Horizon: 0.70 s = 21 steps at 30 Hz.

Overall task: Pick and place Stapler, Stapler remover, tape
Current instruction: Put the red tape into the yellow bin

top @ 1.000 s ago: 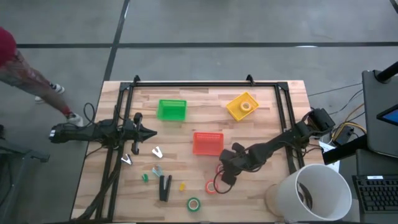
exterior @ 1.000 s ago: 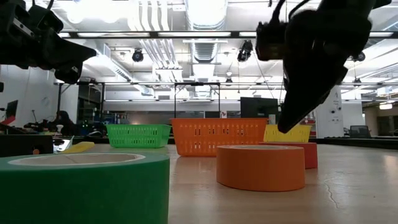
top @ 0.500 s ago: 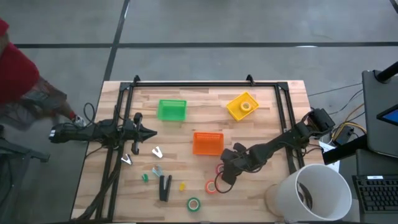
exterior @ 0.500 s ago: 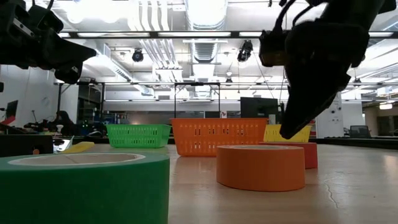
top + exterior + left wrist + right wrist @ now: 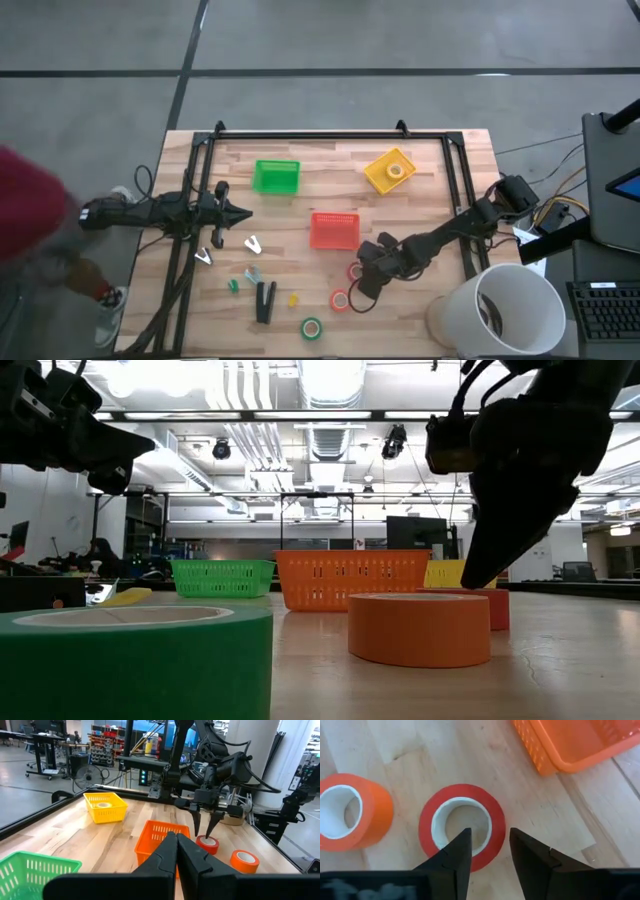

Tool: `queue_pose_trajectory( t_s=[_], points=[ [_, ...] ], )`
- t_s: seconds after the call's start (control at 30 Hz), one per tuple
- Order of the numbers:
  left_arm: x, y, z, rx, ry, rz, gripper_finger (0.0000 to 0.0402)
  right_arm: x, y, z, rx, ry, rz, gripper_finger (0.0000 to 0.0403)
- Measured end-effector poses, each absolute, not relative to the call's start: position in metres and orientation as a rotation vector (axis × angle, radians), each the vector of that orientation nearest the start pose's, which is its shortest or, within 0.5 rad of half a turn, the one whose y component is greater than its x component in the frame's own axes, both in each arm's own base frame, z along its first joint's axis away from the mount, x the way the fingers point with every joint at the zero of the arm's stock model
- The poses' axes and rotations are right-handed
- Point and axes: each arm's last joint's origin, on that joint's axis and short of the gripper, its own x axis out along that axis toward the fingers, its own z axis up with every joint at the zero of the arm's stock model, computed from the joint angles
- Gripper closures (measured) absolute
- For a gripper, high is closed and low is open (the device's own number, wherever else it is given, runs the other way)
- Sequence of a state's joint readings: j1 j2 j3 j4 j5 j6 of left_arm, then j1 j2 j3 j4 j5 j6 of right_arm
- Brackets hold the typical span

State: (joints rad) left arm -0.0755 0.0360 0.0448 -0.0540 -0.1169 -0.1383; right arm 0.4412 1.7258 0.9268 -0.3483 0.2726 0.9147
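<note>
My right gripper (image 5: 487,832) is open, pointing down just above the red tape roll (image 5: 462,826), which lies flat on the table; one finger is over its pale core, the other outside its wall. The orange roll (image 5: 340,299) and the green roll (image 5: 312,327) lie flat nearer the near edge. The yellow roll (image 5: 397,170) sits in the yellow basket. The black stapler (image 5: 265,300) lies flat left of them, with small silver pieces (image 5: 252,244) beyond it. My left gripper (image 5: 244,213) waits shut above the table's left part. My right gripper comes at the red tape roll (image 5: 207,844) from above, pointing down, with one finger (image 5: 462,845) over the core hole and the other outside the wall (image 5: 496,827) on the orange basket's side. Whether the fingers touch the roll, I cannot tell.
An orange basket (image 5: 334,230) stands just beyond the red roll, a green basket (image 5: 276,177) and a yellow basket (image 5: 384,174) farther back. A black frame (image 5: 310,136) runs along the table's far and side edges. A white bucket (image 5: 505,310) stands off the near right corner.
My right gripper has sunk a little toward the red tape roll and shifted slightly toward the table's right edge, staying open. A person in red beside the table's left edge has moved toward its near side.
</note>
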Motion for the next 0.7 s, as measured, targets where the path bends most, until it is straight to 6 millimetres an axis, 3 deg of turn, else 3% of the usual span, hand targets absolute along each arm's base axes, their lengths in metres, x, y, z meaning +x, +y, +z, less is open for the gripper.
queue_pose_trajectory(
  t_s=[0.23, 0.7],
  points=[
    [0.0971, -0.0040, 0.1707, -0.134, 0.043, 0.044, 0.0392, 0.2897, 0.1288, 0.1319, 0.425, 1.051, -0.357, 0.0293],
    [0.0971, -0.0040, 0.1706, -0.134, 0.043, 0.044, 0.0392, 0.2882, 0.1276, 0.1377, 0.378, 1.017, -0.358, 0.0372]
  ],
)
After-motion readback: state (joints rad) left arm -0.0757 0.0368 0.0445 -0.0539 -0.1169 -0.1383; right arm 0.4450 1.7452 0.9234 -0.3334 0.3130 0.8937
